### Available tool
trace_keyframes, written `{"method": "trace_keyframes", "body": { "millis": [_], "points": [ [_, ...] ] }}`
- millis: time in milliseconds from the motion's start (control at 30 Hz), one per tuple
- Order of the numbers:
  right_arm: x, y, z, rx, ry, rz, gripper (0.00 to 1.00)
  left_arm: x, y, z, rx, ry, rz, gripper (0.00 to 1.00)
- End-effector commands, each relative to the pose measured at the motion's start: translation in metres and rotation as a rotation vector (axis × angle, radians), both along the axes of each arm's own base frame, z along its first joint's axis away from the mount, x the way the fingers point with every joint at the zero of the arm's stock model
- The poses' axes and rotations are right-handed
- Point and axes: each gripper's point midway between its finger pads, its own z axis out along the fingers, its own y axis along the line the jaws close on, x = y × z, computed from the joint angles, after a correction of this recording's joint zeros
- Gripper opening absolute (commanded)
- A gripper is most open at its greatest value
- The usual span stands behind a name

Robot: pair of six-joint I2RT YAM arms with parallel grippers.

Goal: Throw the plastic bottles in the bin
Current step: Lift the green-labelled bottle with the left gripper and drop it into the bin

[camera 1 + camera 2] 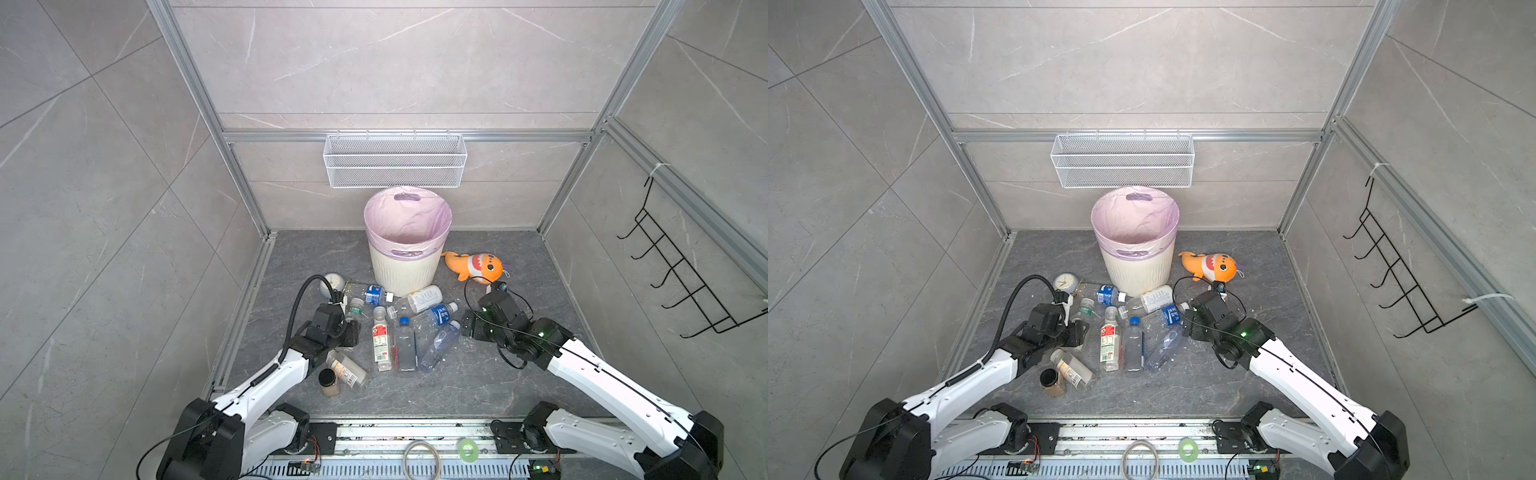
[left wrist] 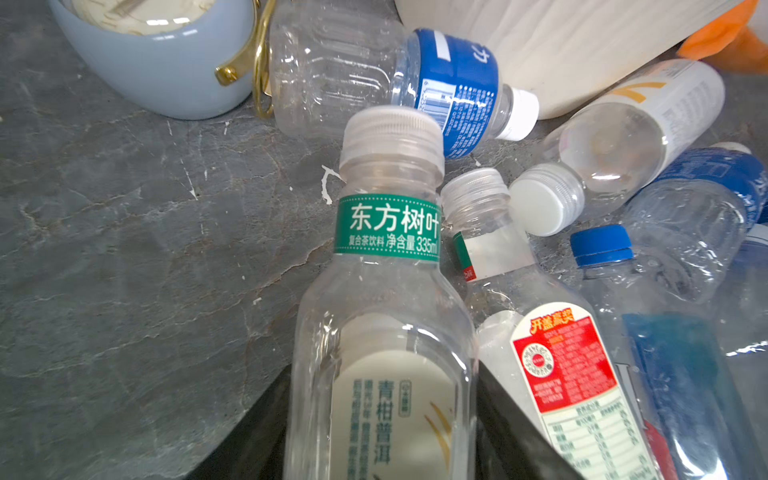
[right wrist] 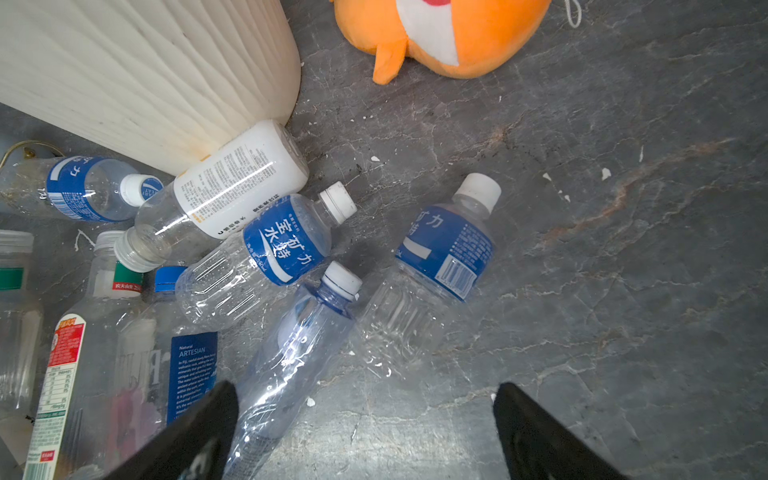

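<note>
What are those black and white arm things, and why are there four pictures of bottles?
They are two robot arms, a left arm and a right arm. Two pictures look down from one camera head above and show nearly the same scene. The other two come from a small camera on each arm's wrist, so they are close-ups. On the dark floor lie clear plastic bottles, a clock, a jar and an orange plush toy, near the tall cream bin. The left tool is shut on the green-banded bottle. The right tool is open above other bottles and holds nothing.
</note>
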Motion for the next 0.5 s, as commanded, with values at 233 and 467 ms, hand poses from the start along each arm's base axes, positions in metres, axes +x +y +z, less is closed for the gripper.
{"method": "trace_keyframes", "body": {
  "millis": [233, 467],
  "points": [
    [-0.003, 0.003, -0.003, 0.048, -0.031, 0.018, 0.96, -0.003, 0.005, 0.051, -0.067, -0.246, -0.005, 0.59],
    [-0.002, 0.008, -0.006, 0.061, -0.043, 0.042, 0.96, -0.014, 0.010, 0.092, -0.158, -0.382, 0.013, 0.58]
  ]
}}
